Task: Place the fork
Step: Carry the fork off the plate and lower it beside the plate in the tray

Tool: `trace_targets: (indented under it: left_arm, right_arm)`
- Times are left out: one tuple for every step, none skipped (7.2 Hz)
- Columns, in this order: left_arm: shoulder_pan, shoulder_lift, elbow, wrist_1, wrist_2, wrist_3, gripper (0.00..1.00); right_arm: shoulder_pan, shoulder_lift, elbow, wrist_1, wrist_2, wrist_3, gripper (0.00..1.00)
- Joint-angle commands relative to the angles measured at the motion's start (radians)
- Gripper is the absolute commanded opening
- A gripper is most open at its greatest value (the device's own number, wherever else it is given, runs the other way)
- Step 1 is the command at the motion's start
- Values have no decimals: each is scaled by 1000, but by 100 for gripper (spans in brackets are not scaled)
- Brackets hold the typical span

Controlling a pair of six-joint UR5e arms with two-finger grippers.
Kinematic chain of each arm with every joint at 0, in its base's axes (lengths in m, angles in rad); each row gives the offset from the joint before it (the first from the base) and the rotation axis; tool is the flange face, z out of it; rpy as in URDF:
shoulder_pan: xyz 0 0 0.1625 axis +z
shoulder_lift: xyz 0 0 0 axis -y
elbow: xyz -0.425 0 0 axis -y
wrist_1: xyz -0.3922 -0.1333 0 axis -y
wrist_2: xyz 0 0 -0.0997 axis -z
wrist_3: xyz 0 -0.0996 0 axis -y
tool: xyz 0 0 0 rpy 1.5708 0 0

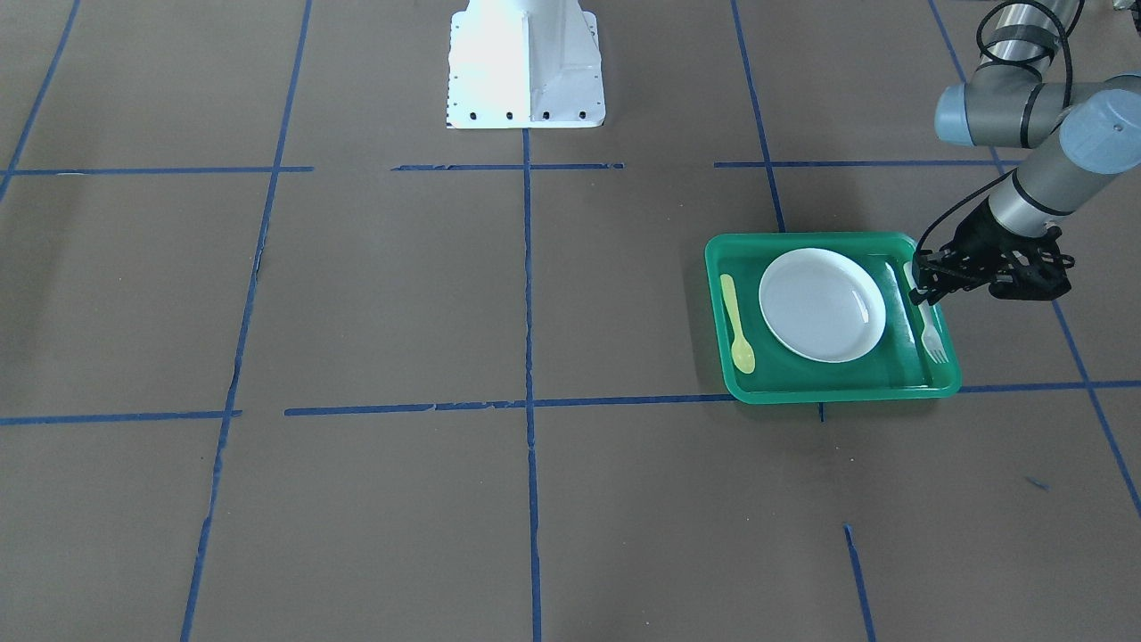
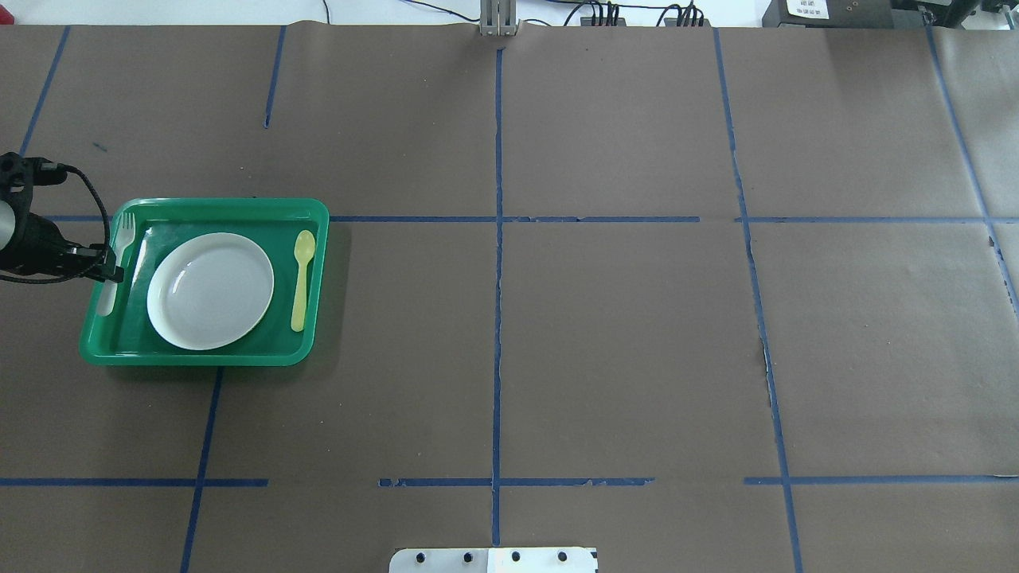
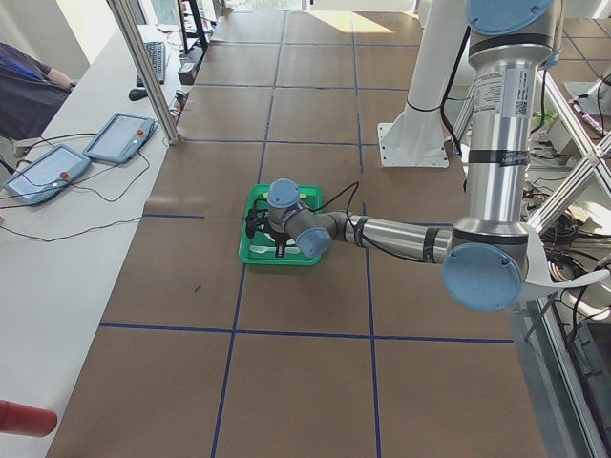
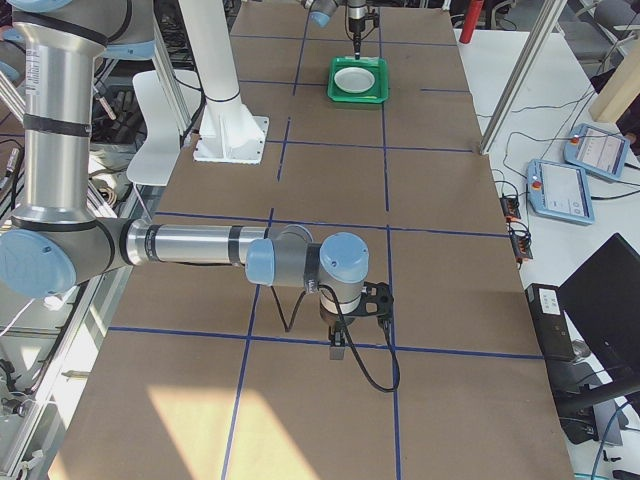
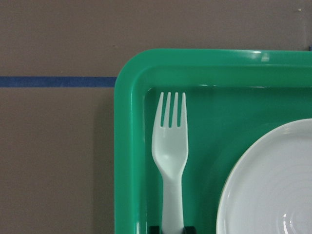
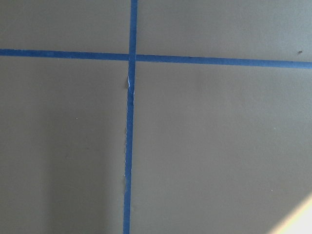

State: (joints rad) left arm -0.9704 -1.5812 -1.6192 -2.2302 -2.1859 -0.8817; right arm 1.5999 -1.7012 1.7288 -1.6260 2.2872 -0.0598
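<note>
The pale whitish fork (image 5: 170, 156) is held just above the green tray (image 5: 129, 146) along its outer side, tines toward the far rim. It also shows in the front view (image 1: 931, 334) and in the overhead view (image 2: 125, 235). My left gripper (image 1: 923, 290) is low over the tray's edge, and its fingertips (image 5: 155, 229) hug the fork's handle on both sides. It looks shut on the fork. My right gripper (image 4: 340, 345) hangs over bare table far from the tray, and I cannot tell whether it is open or shut.
A white plate (image 2: 210, 290) sits in the middle of the tray (image 2: 199, 360). A yellow spoon (image 2: 302, 278) lies on its other side. The white robot base (image 1: 526, 67) stands at the table's near middle. Blue tape lines cross the brown table.
</note>
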Motion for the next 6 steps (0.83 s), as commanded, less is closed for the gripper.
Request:
trace_targets:
  left_arm:
    - [1,-2,-1,0,2,0,99]
    - [1,-3,-2,0,2,0,100]
    - [1,-2,-2,0,2,0,100]
    - [-1,0,-11,1,0,0,100]
    - [-7,10,-21,3,-3,7,100]
    - [-16,18,-21,7,-58,16,100]
  right_arm:
    - [0,0,0,0,0,0,100]
    - [0,0,0,0,0,0,100]
    - [0,0,0,0,0,0,100]
    - [0,0,0,0,0,0,100]
    - [0,0,2,0,0,0,100]
    - [0,0,0,0,0,0,100]
